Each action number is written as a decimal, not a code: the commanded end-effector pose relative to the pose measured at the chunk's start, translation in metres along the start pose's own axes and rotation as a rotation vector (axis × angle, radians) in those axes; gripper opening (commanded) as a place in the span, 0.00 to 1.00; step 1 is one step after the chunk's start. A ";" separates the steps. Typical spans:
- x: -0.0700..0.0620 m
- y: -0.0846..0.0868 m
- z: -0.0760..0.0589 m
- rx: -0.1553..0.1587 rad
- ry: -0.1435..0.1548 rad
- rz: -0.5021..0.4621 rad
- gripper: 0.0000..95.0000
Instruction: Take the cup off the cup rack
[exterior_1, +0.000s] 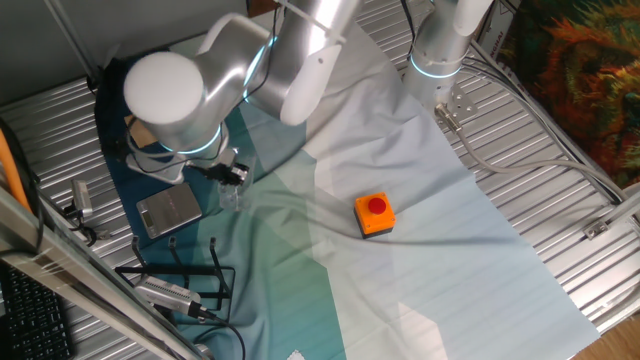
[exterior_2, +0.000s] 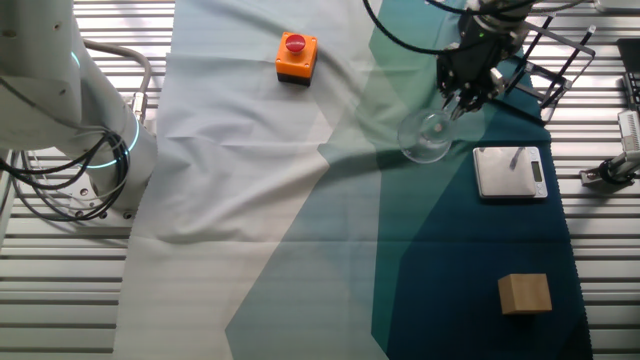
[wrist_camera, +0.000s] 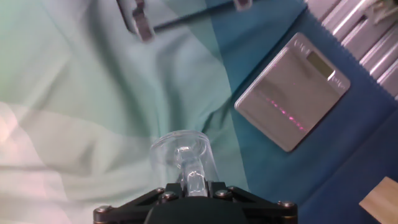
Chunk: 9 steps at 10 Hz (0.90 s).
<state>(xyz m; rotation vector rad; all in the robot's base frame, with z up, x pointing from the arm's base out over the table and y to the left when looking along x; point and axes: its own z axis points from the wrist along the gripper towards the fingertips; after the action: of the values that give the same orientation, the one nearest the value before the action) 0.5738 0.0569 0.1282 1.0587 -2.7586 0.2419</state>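
Observation:
The cup (exterior_2: 424, 137) is a clear glass, hanging roughly vertical just above the teal cloth and left of the grey scale. My gripper (exterior_2: 465, 98) is shut on its stem from above. In the hand view the cup (wrist_camera: 183, 151) sits straight ahead of the gripper (wrist_camera: 190, 173), with its stem between the fingers. The cup rack (exterior_2: 556, 58), made of thin black wire rods, stands apart behind the gripper at the cloth's far edge. From the other side the cup rack (exterior_1: 182, 276) is near the front left, and the gripper (exterior_1: 229, 174) hangs beyond the scale.
A flat grey scale (exterior_2: 510, 172) (exterior_1: 168, 210) (wrist_camera: 292, 93) lies beside the cup. An orange button box (exterior_2: 297, 55) (exterior_1: 375, 214) sits on the pale cloth. A wooden block (exterior_2: 525, 293) rests on the dark blue area. A silver tool with cables (exterior_1: 165, 292) lies by the rack.

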 end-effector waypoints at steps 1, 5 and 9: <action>0.007 0.002 0.001 0.014 0.019 -0.005 0.00; 0.016 0.003 0.007 0.036 0.048 -0.012 0.00; 0.021 -0.002 0.012 0.037 0.113 -0.023 0.00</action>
<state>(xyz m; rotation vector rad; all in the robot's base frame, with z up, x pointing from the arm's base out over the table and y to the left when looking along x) 0.5598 0.0401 0.1208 1.0483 -2.6473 0.3400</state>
